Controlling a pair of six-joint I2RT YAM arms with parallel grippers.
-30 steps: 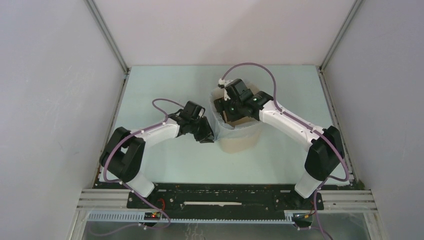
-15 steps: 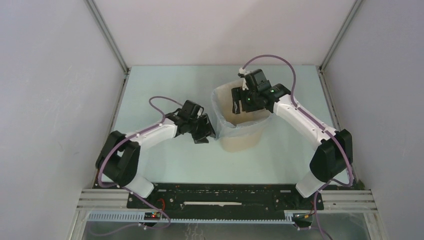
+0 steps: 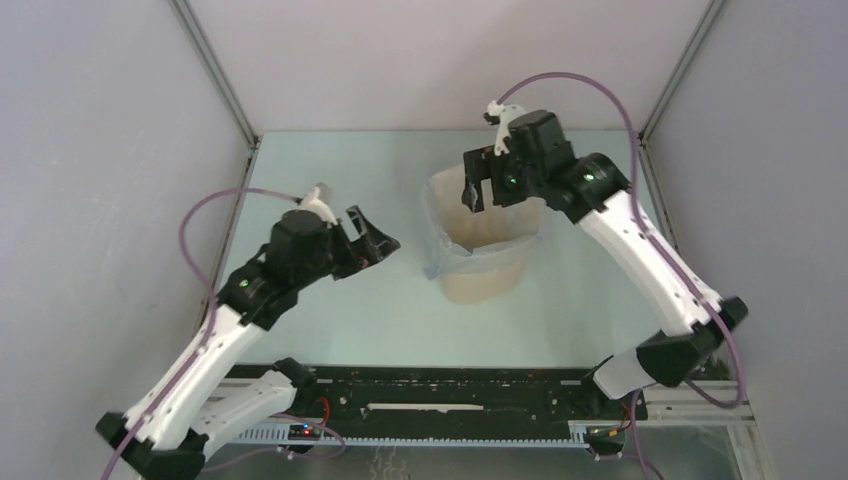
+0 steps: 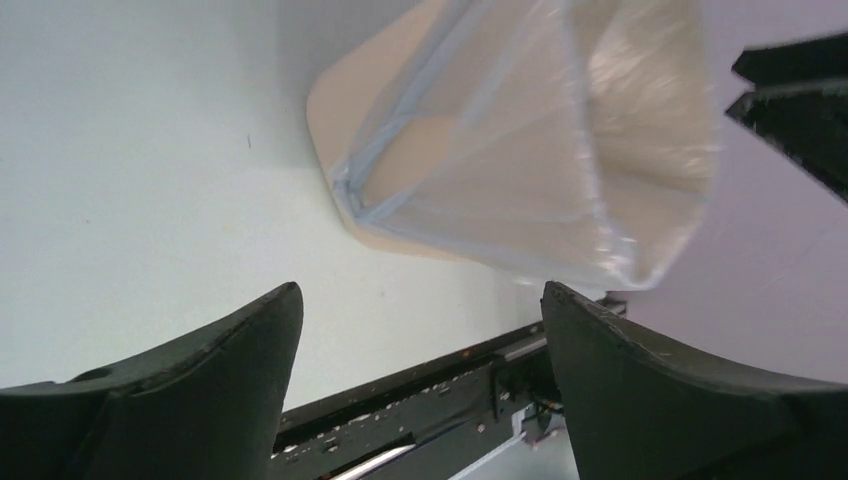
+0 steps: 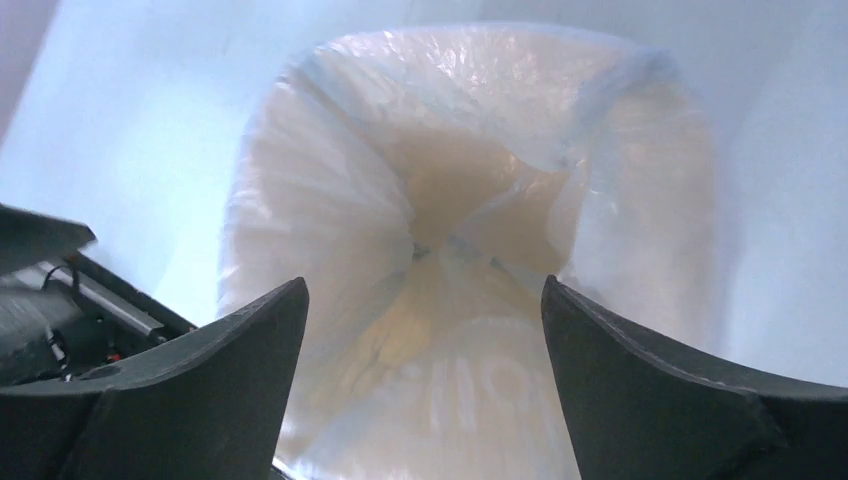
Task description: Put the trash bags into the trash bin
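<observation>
A thin, translucent pale-blue plastic bag [image 3: 438,242] lines the upright beige, rounded-square plastic bin [image 3: 485,280] just right of centre in my overhead view, crinkled edge folded outward over the rim, mouth open.

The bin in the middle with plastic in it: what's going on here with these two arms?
Two robot arms are fitting a thin pale-blue trash bag into a beige trash bin. The bag sits inside the bin, its top edge draped over the rim. The left arm is off to the bin's left, jaws open and empty. The right arm hangs over the bin's far side, jaws open too, gripping nothing.
</observation>
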